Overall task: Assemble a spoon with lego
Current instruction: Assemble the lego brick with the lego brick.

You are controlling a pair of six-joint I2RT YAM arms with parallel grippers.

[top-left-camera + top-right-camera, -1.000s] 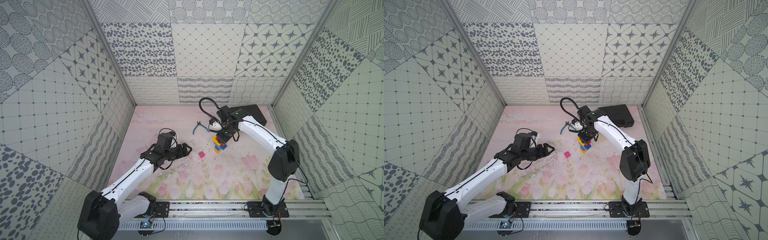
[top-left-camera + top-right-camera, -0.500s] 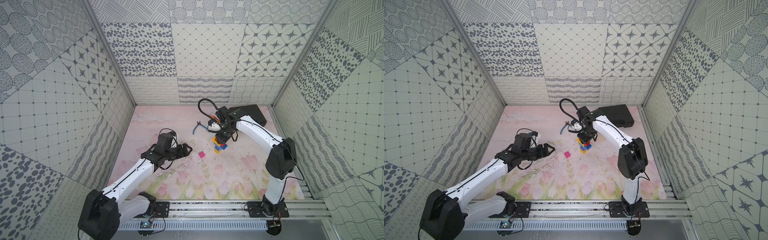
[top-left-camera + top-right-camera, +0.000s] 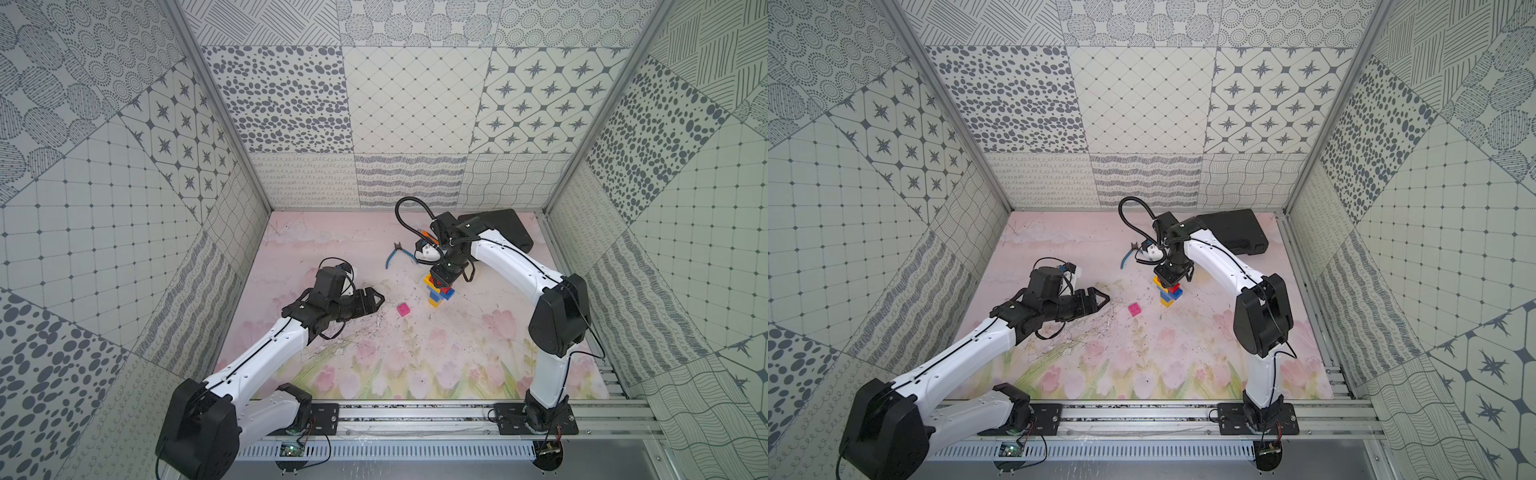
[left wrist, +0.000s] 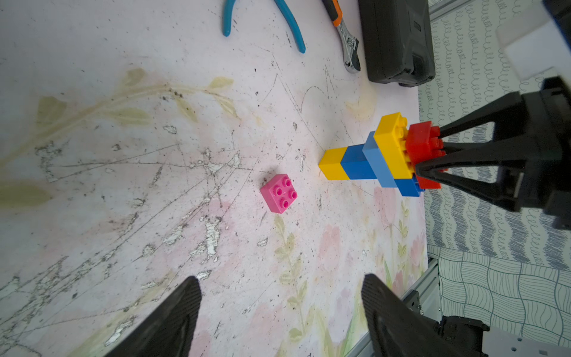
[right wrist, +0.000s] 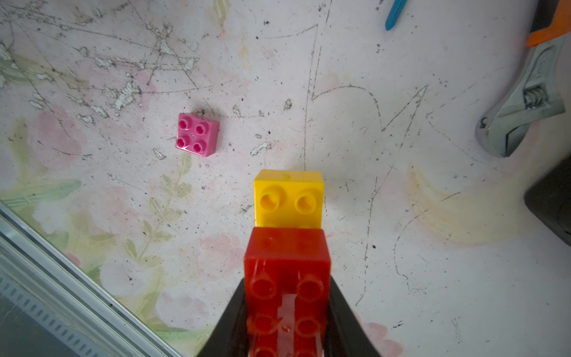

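Hanging well short of the spoon (image 4: 370, 160), the left gripper (image 4: 281, 279) gapes wide, empty. The pink brick (image 4: 279, 193) lies loose near the spoon, which stands upright on the mat (image 4: 123, 216). Over the last second only the right arm (image 3: 559, 316) shifted. The right gripper (image 5: 287, 279) stays clamped on the red brick (image 5: 287, 247) atop the spoon, so the pressing is probably unfinished.

White arm links (image 3: 270, 351), black joint housings (image 3: 559, 320), looping black cables (image 3: 397, 212), black open-frame pincer fingers (image 4: 173, 321)

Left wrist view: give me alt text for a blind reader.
The right tool grips the red brick atop a yellow-and-blue lego stack; a loose pink brick lies apart on the mat before the open left tool. Beyond: pliers, wrench, black case.
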